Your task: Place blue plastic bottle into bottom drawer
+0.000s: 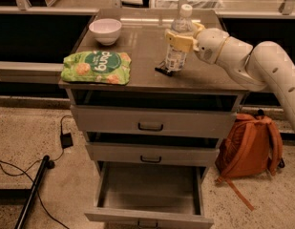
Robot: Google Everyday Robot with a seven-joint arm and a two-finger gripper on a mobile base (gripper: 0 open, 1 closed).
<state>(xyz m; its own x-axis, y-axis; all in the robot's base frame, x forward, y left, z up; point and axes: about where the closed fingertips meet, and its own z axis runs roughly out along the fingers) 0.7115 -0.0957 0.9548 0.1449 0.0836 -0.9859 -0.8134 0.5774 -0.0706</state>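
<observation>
Speckled floor surrounds a grey cabinet (152,125), at whose foot the bottom drawer (148,193) stands pulled out toward the camera, its plain grey inside showing, beneath two shallower shut drawers; an orange backpack (249,147) sits on the floor beside the cabinet. On the cabinet top, a green snack bag (96,67) lies at the near edge, and mid-top the gripper (178,40) is clamped round the upright blue plastic bottle (175,58), just over a small dark object (163,71). A white bowl (105,30) sits at the cabinet's far corner.

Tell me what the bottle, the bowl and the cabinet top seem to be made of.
The blue plastic bottle, held by the gripper over the cabinet top: clear thin plastic, see-through. The bowl: glossy white, ceramic or plastic. Cabinet top: probably grey metal, dull reflections.
</observation>
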